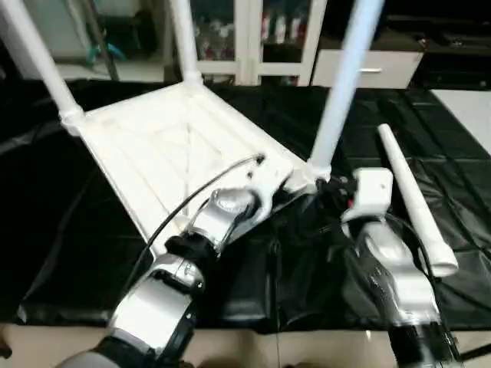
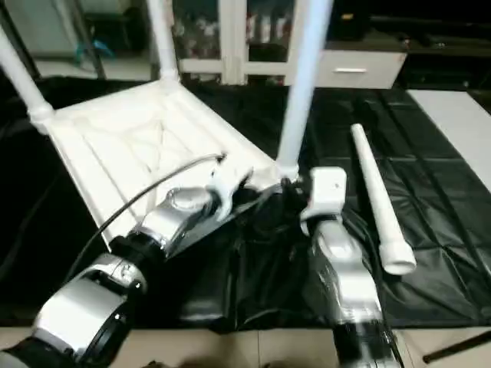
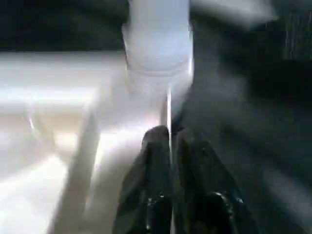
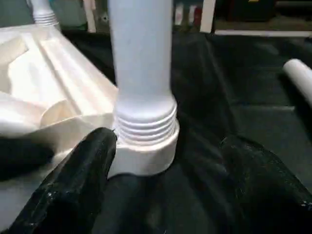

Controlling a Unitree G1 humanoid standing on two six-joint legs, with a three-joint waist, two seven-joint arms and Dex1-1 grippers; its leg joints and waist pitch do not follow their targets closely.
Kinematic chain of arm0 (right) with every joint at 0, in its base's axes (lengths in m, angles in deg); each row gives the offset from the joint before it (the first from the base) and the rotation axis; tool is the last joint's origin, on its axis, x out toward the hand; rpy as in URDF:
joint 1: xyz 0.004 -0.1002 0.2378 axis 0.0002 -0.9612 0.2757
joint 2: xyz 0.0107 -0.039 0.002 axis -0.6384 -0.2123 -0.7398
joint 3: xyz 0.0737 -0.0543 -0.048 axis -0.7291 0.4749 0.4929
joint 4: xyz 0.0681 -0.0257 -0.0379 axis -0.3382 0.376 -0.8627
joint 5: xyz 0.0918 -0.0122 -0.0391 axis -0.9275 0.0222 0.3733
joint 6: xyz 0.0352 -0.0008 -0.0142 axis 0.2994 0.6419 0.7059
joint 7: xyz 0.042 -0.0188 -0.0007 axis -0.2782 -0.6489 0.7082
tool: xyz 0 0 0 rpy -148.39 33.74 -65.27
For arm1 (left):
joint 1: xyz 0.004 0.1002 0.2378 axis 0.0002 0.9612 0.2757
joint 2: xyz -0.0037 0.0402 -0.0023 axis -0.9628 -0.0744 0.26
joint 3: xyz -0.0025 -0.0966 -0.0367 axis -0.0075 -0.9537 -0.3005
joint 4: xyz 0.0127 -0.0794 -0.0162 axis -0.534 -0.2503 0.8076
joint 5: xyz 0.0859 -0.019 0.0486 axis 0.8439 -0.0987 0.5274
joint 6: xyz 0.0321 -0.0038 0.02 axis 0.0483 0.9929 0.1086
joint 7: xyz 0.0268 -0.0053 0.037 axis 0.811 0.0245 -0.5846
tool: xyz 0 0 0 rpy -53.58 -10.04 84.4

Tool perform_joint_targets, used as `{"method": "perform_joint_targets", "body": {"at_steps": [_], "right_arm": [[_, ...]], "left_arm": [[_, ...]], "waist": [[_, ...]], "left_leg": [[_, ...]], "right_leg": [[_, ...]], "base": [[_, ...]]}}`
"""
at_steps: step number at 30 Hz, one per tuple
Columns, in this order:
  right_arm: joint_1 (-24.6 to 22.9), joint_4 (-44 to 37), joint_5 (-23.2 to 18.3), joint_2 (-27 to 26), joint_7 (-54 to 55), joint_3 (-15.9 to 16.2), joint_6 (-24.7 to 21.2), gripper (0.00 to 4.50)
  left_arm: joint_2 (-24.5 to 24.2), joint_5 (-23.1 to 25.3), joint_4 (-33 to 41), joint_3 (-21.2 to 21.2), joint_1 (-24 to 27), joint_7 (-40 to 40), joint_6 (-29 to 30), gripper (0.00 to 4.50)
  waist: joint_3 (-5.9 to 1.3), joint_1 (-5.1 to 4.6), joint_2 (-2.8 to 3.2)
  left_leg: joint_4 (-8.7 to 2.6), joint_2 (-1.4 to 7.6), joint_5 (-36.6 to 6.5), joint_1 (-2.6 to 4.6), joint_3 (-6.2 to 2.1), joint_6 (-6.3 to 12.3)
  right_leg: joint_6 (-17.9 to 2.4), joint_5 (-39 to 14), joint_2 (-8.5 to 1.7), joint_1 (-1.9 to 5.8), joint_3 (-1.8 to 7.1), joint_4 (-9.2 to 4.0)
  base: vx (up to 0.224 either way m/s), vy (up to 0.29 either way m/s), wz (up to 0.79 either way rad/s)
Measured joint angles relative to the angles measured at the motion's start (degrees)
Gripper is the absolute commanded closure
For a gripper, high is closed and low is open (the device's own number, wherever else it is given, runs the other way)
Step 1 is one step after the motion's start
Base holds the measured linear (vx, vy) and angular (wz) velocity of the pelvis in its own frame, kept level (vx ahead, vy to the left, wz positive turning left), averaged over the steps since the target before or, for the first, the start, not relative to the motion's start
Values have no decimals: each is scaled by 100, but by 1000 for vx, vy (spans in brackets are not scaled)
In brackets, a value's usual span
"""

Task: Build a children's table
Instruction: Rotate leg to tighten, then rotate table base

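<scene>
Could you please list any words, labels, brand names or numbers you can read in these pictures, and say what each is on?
No text can be read in any of the views.
Tabletop, three standing legs such as the near one, and the loose leg: plain white, no markings.
Bottles in the cabinet behind: labels too small and blurred to read.

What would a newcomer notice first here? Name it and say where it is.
The upturned white tabletop on the black sheet, with three legs standing in its corner sockets; the nearest leg rises beside both grippers. The fourth leg lies loose on the sheet, to the right arm's outer side.
</scene>
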Motion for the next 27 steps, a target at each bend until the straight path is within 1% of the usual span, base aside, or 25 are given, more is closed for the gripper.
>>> {"method": "perform_joint_targets", "body": {"at_steps": [3, 5, 7, 9, 11, 13, 14, 15, 16, 17, 20, 21, 22, 23, 24, 27], "right_arm": [[-18, -261, -68, 36, -112, 9, -96, 70], [-13, -429, -131, 115, -353, 71, -203, 70], [-7, -581, -249, 281, -710, 207, -348, 70], [-3, -744, -328, 489, -1086, 307, -547, 70], [-22, -1019, -479, 800, -1596, 542, -845, 70], [-35, -1263, -588, 1027, -1987, 658, -1038, 70], [-37, -1402, -666, 1172, -2216, 788, -1143, 70], [-63, -1493, -709, 1276, -2384, 854, -1198, 70], [-47, -1605, -757, 1418, -2652, 1007, -1299, 70], [-78, -1773, -805, 1556, -2865, 1133, -1350, 70], [-144, -1894, -885, 1784, -3219, 1209, -1469, 70], [-143, -1930, -912, 1812, -3315, 1253, -1508, 70], [-141, -1945, -933, 1836, -3378, 1285, -1541, 70], [-157, -2077, -1013, 1921, -3598, 1403, -1641, 70], [-163, -2140, -1091, 1961, -3709, 1436, -1697, 70], [-168, -2314, -1243, 2109, -3986, 1474, -1839, 70]], "left_arm": [[-8, -138, 230, -233, -175, -168, -263, 357], [-130, -290, 477, -405, -165, -162, -337, 357], [-406, -459, 910, -571, -46, 52, -288, 357], [-778, -560, 1372, -715, 100, 281, -160, 357], [-1331, -560, 2231, -697, 532, 667, 169, 357], [-1822, -554, 2704, -700, 898, 978, 465, 357], [-2104, -556, 3043, -668, 1147, 1165, 616, 357], [-2306, -552, 3212, -676, 1307, 1281, 738, 357], [-2723, -530, 3610, -675, 1613, 1469, 949, 357], [-3192, -491, 3932, -678, 1945, 1658, 1091, 357], [-3996, -333, 4196, -929, 2514, 1930, 1423, 357], [-4161, -328, 4275, -1033, 2690, 1998, 1511, 357], [-4229, -332, 4295, -1097, 2763, 2034, 1566, 357], [-4397, -380, 4391, -1308, 2989, 2123, 1710, 357], [-4471, -404, 4433, -1400, 3076, 2155, 1795, 357], [-4654, -504, 4537, -1590, 3223, 2231, 1922, 357]], "waist": [[-1, -40, 2], [0, -53, 1], [1, -66, -1], [3, -44, 8], [4, -33, 10], [7, -13, 4], [7, -11, 6], [7, -5, 6], [10, -3, -2], [11, -31, -4], [18, -14, -21], [18, -3, -22], [18, 10, -25], [18, 25, -34], [17, 36, -39], [7, 59, -89]], "left_leg": [[0, -1, -1, -16, 3, 13], [-1, 0, 9, -19, 11, 56], [-4, 4, 8, -20, 13, 59], [-4, 7, 9, -20, 12, 59], [-5, 8, 8, -14, 16, 60], [-3, 11, 9, -15, 17, 57], [-1, 10, 8, -13, 19, 57], [0, 10, 8, -8, 18, 56], [0, 11, -5, -10, 18, 32], [-2, 13, -8, -3, 21, 27], [-1, 14, -3, 7, 19, 19], [-1, 13, -3, 10, 19, 18], [0, 12, -2, 11, 19, 17], [0, 12, -2, 10, 21, 16], [1, 11, -1, 10, 21, 16], [2, 10, 0, 13, 24, 14]], "right_leg": [[-2, 3, 0, -2, 1, -31], [-1, 1, 0, -7, 3, -33], [-1, 0, 3, -13, 2, -32], [-2, -2, 5, -13, -2, -31], [-4, -3, 5, -9, 2, -31], [-5, -3, 5, -7, -3, -30], [-5, -2, 4, -6, 2, -27], [-5, -2, 4, 0, 1, -26], [-5, -2, 4, -3, 1, -23], [-5, -2, 5, -2, 5, -21], [-3, -2, 7, 7, 4, -19], [-2, -3, 6, 10, 5, -19], [-2, -3, 6, 11, 6, -19], [-2, -3, 5, 14, 12, -19], [-2, -3, 5, 16, 15, -19], [-2, -3, 4, 20, 18, -17]], "base": [[0, 0, 0], [0, 0, 0], [0, 0, 0], [0, 0, 0], [0, 0, 0], [0, 0, 0], [0, 0, 0], [0, 0, 0], [0, 0, 0], [0, 0, 0], [0, 0, 0], [0, 0, 0], [0, 0, 0], [0, 0, 0], [0, 0, 0], [0, 0, 0]]}}
